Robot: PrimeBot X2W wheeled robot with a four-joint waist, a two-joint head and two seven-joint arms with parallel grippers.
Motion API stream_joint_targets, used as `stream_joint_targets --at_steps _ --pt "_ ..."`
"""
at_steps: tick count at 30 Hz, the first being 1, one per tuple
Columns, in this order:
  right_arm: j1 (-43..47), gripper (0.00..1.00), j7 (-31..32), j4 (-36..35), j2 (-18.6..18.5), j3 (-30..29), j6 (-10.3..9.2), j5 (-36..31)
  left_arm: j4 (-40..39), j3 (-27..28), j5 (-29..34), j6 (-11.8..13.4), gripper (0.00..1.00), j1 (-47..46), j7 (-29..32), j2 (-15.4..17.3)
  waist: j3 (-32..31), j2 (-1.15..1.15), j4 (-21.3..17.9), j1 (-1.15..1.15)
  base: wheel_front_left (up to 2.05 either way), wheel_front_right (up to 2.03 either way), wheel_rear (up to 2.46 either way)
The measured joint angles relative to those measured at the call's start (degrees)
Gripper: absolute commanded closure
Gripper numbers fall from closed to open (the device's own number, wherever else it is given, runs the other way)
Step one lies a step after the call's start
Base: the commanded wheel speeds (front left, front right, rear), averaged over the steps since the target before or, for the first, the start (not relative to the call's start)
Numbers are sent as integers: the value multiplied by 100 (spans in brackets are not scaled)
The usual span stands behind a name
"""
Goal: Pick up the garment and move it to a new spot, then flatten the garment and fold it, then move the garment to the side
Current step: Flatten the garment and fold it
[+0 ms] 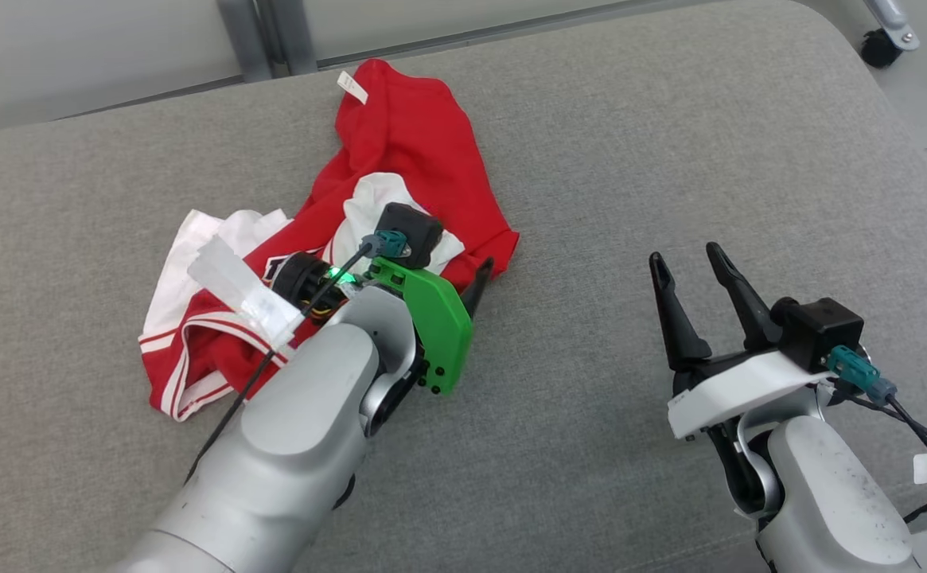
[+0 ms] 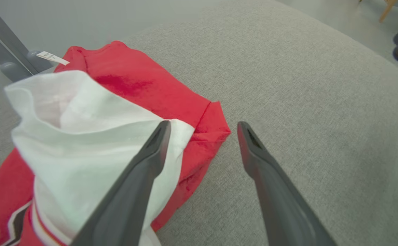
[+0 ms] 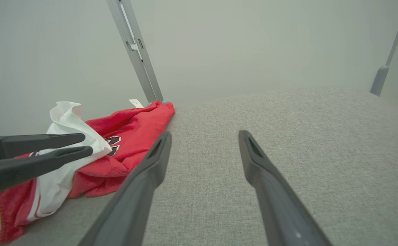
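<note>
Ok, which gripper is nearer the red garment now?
Left. The left gripper sits open at the garment, one finger over its white fabric. The right gripper is open over bare cushion, apart from it.

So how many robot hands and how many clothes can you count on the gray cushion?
Robot hands: 2 (left hand, right hand)
Clothes: 1 (red jersey)
Total: 3
</note>
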Motion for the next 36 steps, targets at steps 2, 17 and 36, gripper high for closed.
stream_joint_targets --at_steps 2,17,36 --pt "-29 0 0 -31 23 -56 0 0 233 35 -5 97 0 -134 111 2 68 0 -128 0 0 0 0" --pt "41 0 0 -73 66 -288 0 -79 676 10 -25 186 100 -397 -190 12 165 0 -196 0 0 0 0" --pt "520 0 0 140 -205 -319 0 -47 -2308 -393 -675 -24 100 1129 499 972 -623 0 928 0 0 0 0"
